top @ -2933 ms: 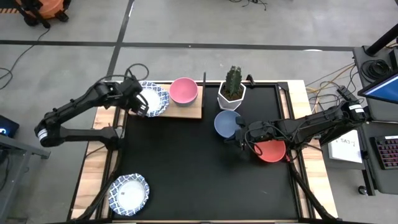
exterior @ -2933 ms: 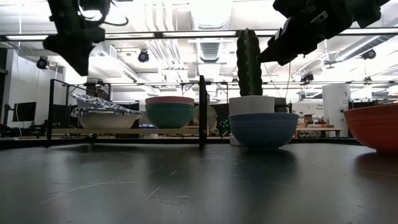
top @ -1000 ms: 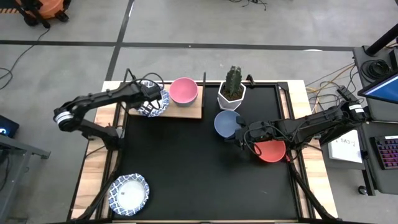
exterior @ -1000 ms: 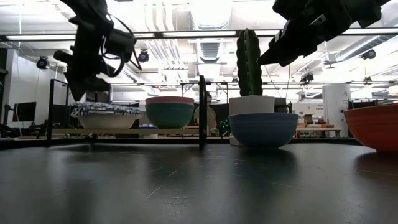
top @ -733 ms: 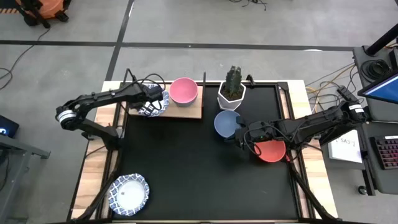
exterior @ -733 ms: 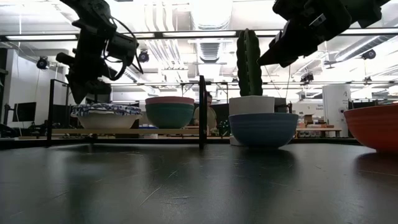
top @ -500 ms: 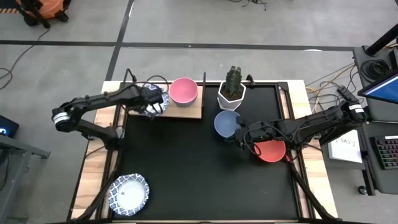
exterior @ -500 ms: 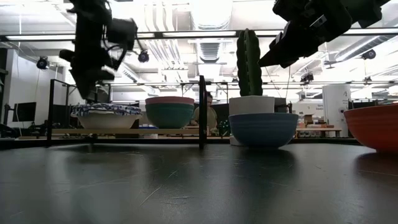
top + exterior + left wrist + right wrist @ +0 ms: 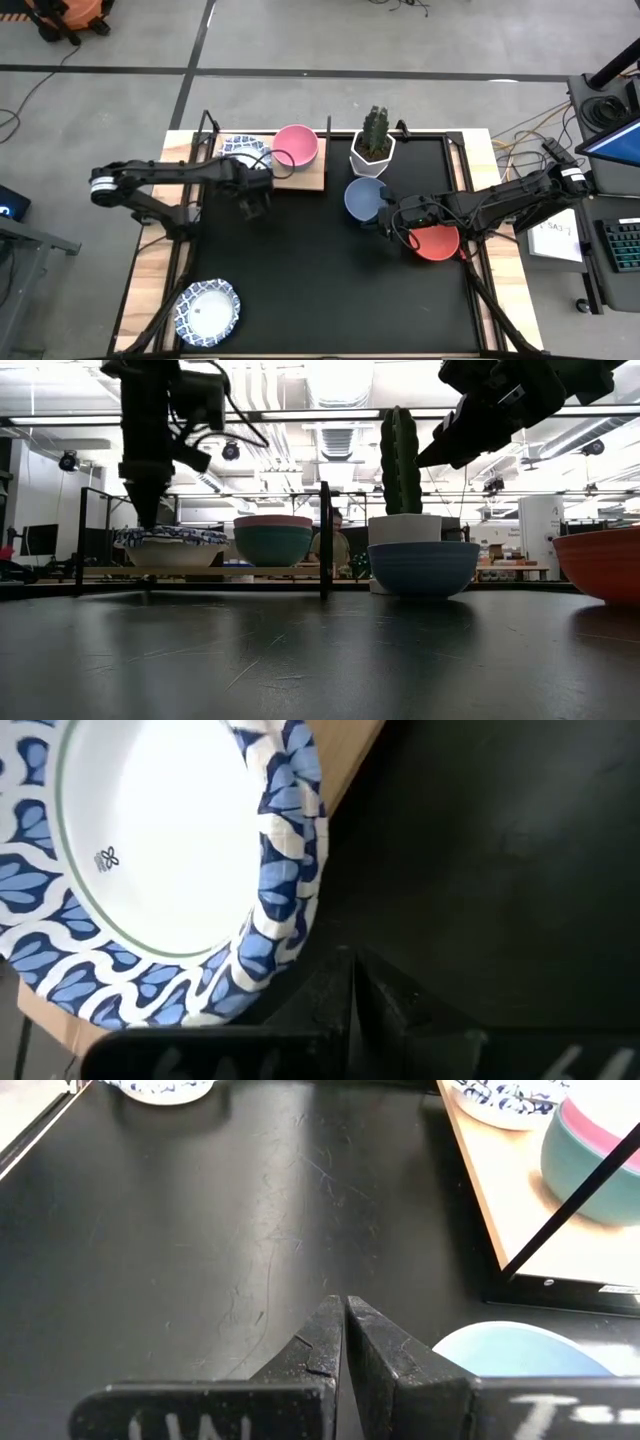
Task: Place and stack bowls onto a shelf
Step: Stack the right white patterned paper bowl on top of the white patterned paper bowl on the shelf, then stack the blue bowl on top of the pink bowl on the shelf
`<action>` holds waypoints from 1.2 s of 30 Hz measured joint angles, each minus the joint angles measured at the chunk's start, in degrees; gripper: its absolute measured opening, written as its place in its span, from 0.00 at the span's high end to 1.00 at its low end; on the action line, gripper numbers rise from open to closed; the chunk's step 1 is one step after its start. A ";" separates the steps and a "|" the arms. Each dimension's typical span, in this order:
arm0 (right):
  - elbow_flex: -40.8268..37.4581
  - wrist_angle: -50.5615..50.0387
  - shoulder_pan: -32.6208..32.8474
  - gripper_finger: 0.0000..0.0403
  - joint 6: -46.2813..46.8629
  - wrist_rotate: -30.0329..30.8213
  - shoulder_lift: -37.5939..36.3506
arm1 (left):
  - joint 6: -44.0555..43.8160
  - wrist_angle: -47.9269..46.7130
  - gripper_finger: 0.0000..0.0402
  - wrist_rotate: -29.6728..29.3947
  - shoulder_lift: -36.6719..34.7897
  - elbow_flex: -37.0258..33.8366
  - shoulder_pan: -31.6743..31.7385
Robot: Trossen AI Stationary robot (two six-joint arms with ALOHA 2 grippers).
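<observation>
One patterned bowl (image 9: 207, 312) is lying at the table's near left corner. Right gripper (image 9: 384, 222), fingers together, is hovering between blue bowl (image 9: 365, 199) and red bowl (image 9: 436, 242). Left gripper (image 9: 254, 203), pinched empty, is hanging beside the shelf (image 9: 310, 180), which is carrying stacked patterned bowls (image 9: 243, 150) and pink bowl (image 9: 295, 146).

Grey concrete floor (image 9: 300, 40) spreading around workstation, dark seams crossing it. Black tabletop (image 9: 330, 270) sitting on pale wooden base (image 9: 150, 270). Cables (image 9: 520, 125) trailing beside desk holding monitor (image 9: 612, 140) and keyboard (image 9: 625, 242). Low view showing ceiling light strips (image 9: 330, 380) glowing, ductwork running overhead, distant lab benches standing behind.
</observation>
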 joint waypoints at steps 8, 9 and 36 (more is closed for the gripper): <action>0.00 -0.17 0.00 0.98 0.44 -0.01 0.02 | 3.27 0.10 1.00 -4.29 5.72 -0.02 5.91; 0.00 -0.17 0.00 0.98 0.44 0.00 0.02 | 3.41 0.11 1.00 -4.97 6.30 -0.02 6.77; 6.42 -5.11 -0.13 0.98 7.58 2.89 -0.04 | 5.11 49.58 1.00 -7.52 -13.07 -9.79 -25.79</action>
